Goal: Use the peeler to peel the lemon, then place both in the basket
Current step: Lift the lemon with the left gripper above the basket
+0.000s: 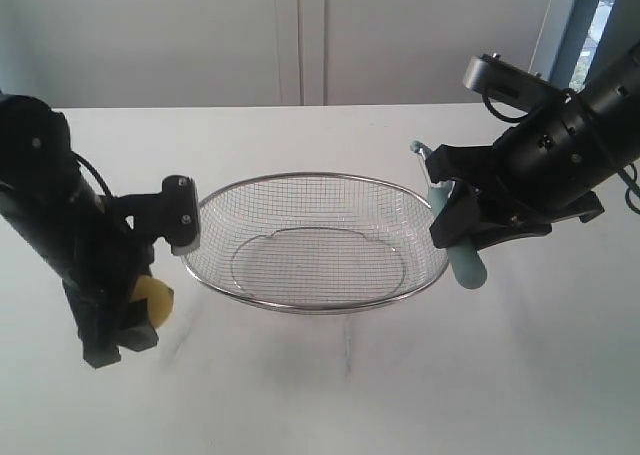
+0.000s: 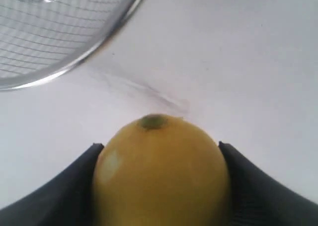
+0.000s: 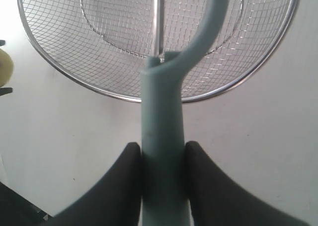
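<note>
Right gripper (image 1: 452, 225) is clamped on the one peeler (image 1: 467, 266), whose long axis runs steeply at frame right, head uppermost. Left gripper (image 2: 160, 159) is closed on the one lemon (image 1: 157, 301) at lower left. The lemon lies well left of the blade, across the single wire basket (image 1: 310, 310) between them. The left arm is nearer the lemon.

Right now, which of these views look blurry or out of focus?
Left wrist view: lemon very close and soft-focused. Right wrist view: peeler blurred up close, basket mesh sharper behind it. Exterior view: crisp overall, with only a faint shadow under the basket.
</note>
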Available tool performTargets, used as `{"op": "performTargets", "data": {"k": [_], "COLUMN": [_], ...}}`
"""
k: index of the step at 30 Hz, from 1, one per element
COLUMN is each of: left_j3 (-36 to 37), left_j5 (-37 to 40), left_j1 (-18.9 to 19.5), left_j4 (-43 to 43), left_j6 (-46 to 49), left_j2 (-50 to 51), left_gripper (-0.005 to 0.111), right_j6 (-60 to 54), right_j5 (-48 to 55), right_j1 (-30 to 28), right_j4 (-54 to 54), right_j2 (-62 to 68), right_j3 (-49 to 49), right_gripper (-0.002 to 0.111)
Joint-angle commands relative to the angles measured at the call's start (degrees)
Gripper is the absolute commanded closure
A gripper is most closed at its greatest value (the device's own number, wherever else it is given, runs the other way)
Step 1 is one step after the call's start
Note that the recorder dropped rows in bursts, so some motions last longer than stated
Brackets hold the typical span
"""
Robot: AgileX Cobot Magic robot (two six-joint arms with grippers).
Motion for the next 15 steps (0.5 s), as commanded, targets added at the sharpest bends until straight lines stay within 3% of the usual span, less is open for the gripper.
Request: {"op": "performTargets", "data": {"k": [1, 8, 15], "left_j3": [-0.24, -0.24, -0.24], "left_j5": [-0.54, -4.7, -8.27], "left_j1": [-0.23, -0.23, -0.23], "left_j4": [-0.56, -4.89, -20.64], "left_j6": [-0.82, -0.82, -0.82], "left_j2": [-6.78, -12.62, -14.63], "left_gripper": [0.107, 0.107, 0.107], "right_j6": [-0.7, -0.7, -0.7], "right_j5": [-0.41, -0.41, -0.41], "right_j1": [0.16, 0.16, 0.16], "right_j4": [0.24, 0.24, 0.24], "right_j2": [-0.57, -0.57, -0.57], "right_j3": [0.13, 0.13, 0.13], "right_gripper": [0.108, 0.108, 0.108]}}
